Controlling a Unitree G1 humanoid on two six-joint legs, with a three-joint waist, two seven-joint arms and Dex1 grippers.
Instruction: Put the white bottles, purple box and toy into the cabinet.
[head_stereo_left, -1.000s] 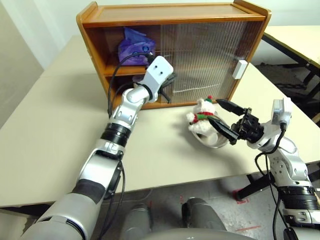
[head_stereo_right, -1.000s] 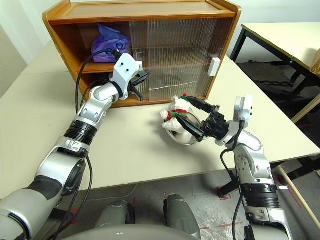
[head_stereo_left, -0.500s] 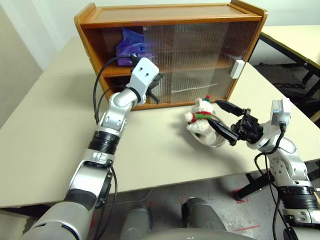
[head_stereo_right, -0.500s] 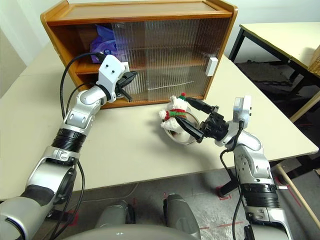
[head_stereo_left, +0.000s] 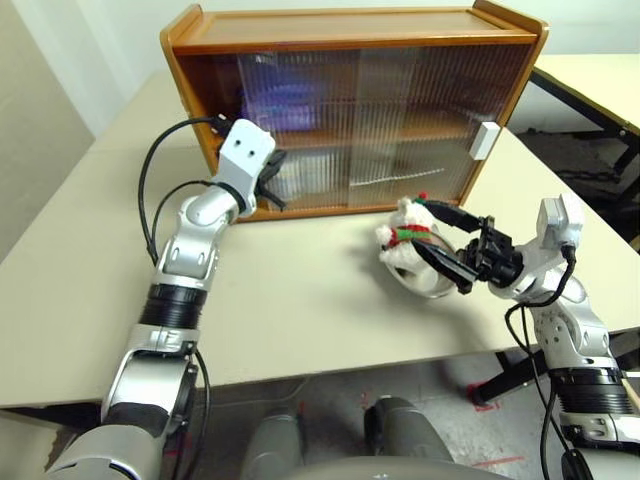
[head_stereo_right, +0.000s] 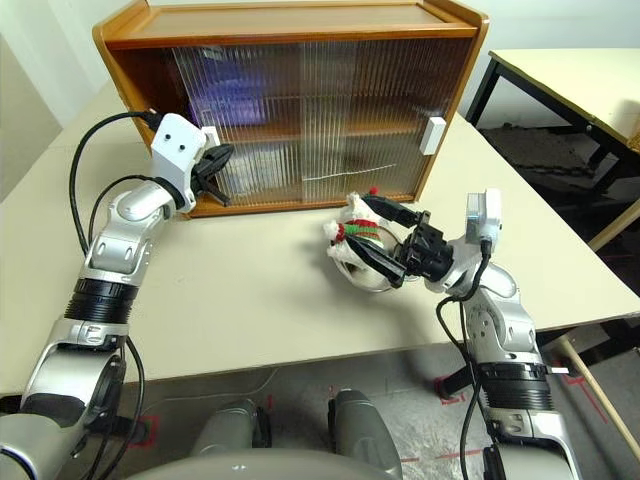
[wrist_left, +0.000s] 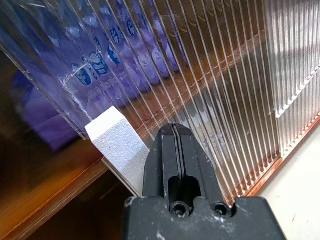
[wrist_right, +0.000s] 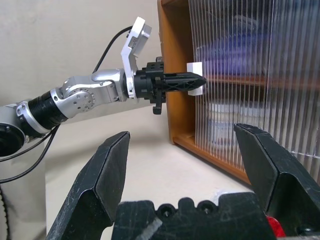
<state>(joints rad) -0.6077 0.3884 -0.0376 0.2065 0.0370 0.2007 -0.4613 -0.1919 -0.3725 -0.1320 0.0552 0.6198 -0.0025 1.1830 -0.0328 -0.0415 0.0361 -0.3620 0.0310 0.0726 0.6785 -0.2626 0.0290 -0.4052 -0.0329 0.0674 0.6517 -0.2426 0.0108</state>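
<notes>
Closest in, the right gripper (head_stereo_left: 452, 248) sits with its fingers spread wide, holding nothing, just beside the toy (head_stereo_left: 408, 237). That little bear is sitting in a steel bowl (head_stereo_left: 428, 282) on the table (head_stereo_left: 100, 260), in front of the cabinet (head_stereo_left: 350, 100). Further back, the left gripper (head_stereo_right: 212, 170) is clenched tight, empty, fingertips right against a white handle (wrist_left: 120, 147) at the left edge of the ribbed sliding door (head_stereo_left: 300, 120). Behind the ribbed doors you can make out the purple box (wrist_left: 105, 55) on the upper shelf and something pale, blurry, on the lower shelf.
</notes>
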